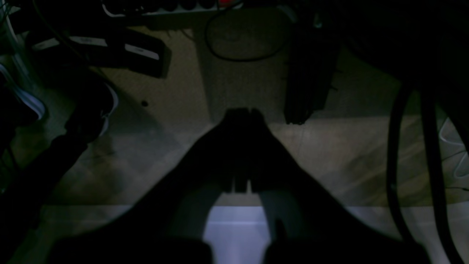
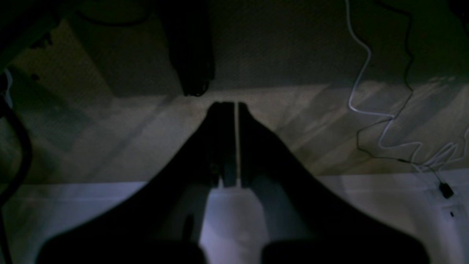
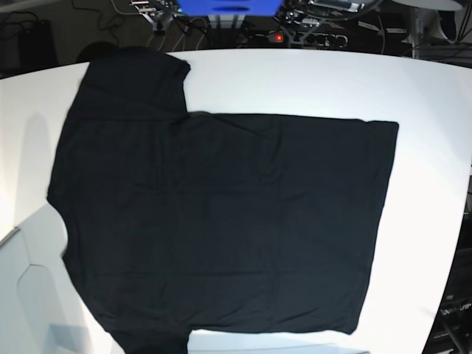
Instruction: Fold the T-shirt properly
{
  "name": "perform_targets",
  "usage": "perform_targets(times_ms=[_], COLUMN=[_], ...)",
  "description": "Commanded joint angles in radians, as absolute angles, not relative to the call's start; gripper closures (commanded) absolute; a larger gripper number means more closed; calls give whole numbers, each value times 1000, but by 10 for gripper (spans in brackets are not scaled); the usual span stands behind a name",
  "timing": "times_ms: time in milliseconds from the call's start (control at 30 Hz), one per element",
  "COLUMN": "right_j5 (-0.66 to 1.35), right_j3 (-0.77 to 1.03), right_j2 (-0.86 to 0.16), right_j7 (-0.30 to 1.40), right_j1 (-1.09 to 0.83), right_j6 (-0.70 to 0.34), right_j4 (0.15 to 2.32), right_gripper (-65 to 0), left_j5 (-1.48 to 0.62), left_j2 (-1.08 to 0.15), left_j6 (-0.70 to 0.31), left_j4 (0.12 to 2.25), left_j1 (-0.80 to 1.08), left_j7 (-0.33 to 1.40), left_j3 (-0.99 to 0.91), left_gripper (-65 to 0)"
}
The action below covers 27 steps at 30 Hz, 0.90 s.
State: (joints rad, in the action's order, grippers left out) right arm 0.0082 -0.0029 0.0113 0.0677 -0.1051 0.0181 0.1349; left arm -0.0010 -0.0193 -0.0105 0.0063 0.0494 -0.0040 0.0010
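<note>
Both arms are parked clear of the garment. The left claw (image 1: 242,113) points down past the worktop edge (image 1: 234,216) toward the floor, with its jaws pressed together and nothing between them. The right claw (image 2: 231,106) has the same posture: jaws drawn to a thin slit, holding nothing, aimed at the floor beyond the worktop rim. Both claws appear only at the top edge of the base view, which suggests the arms are withdrawn so that the overhead camera has an unobstructed look at the cloth. No fold looks started.

The T-shirt (image 3: 221,221) lies spread flat on the white worktop (image 3: 428,88), plain black side up; no print or tag is visible. It is laid out sideways in the base view:

- Long axis: runs left to right across the view.
- Straight hem: at the view's right, toward the side of the left arm.
- Sleeves: one extends toward the far edge at upper left; the other reaches the near edge at lower left and is partly cut off.
- Neck opening: presumably at the left edge, though black on black it cannot be made out.

A flat, open layout of this kind gives both claws access to the edges for a first fold.
</note>
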Motion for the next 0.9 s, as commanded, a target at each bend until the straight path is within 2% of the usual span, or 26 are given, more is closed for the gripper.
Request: perform_targets(times_ms=[0, 867], right_j5=[12, 12], right_j3=[-4, -5], right_j2=[12, 10], right_j7=[74, 67], right_j1=[-108, -120], right_j6=[-5, -5], right_j4=[136, 136], right_gripper=[0, 0], left_j5=[-1, -1], left_j2=[-22, -24], left_j6=[1, -2], left_j4=[5, 7], left_j1=[50, 76], left_j7=[-7, -10], left_j3=[-1, -1], left_gripper=[0, 0])
